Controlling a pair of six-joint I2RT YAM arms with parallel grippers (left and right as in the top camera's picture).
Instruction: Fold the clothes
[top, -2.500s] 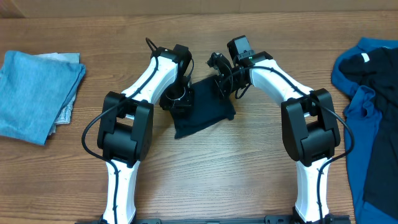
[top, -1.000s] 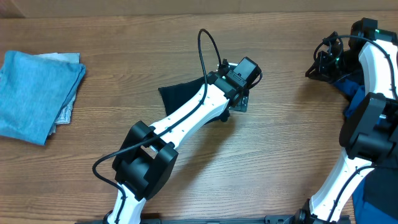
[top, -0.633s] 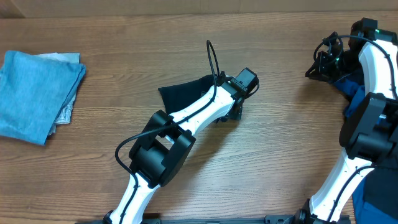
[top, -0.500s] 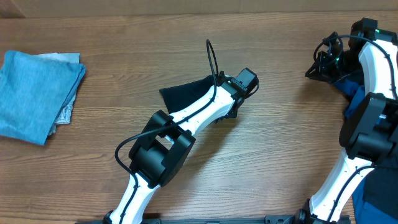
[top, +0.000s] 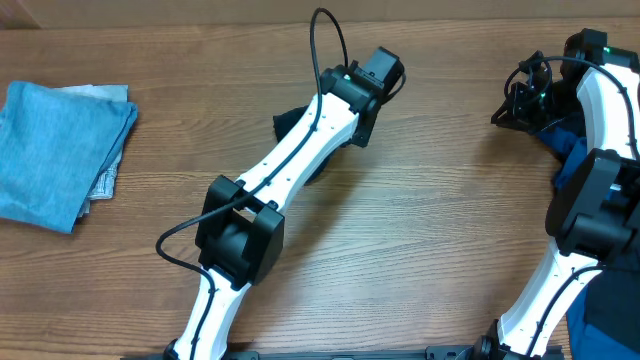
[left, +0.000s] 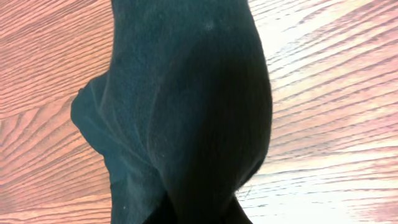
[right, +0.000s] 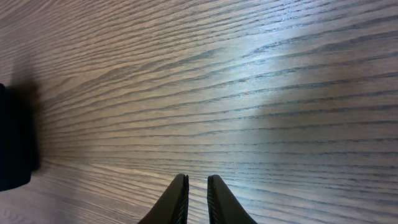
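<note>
From overhead, the left arm reaches far across the table (top: 430, 240) to its middle back. The left gripper (top: 362, 118) sits at the right end of the dark navy garment (top: 290, 122), which is mostly hidden under the arm. At the far right, the right gripper (top: 508, 110) hangs just beside the left edge of a royal blue pile (top: 560, 135). A folded light blue cloth (top: 55, 150) lies at the far left, well apart, with a pale grey piece (top: 108, 180) showing beneath it.

In the left wrist view, the dark navy garment (left: 186, 106) fills the middle. It gathers to the bottom edge, where the gripper pinches it (the fingers are buried in fabric), and bare wood shows on both sides.

In the right wrist view, the right gripper (right: 198, 194) is drawn to a narrow slit with nothing between the fingers, over bare table (right: 249, 93). A blurred dark shape (right: 13, 140) sits at the left edge; I cannot tell what it is.
</note>
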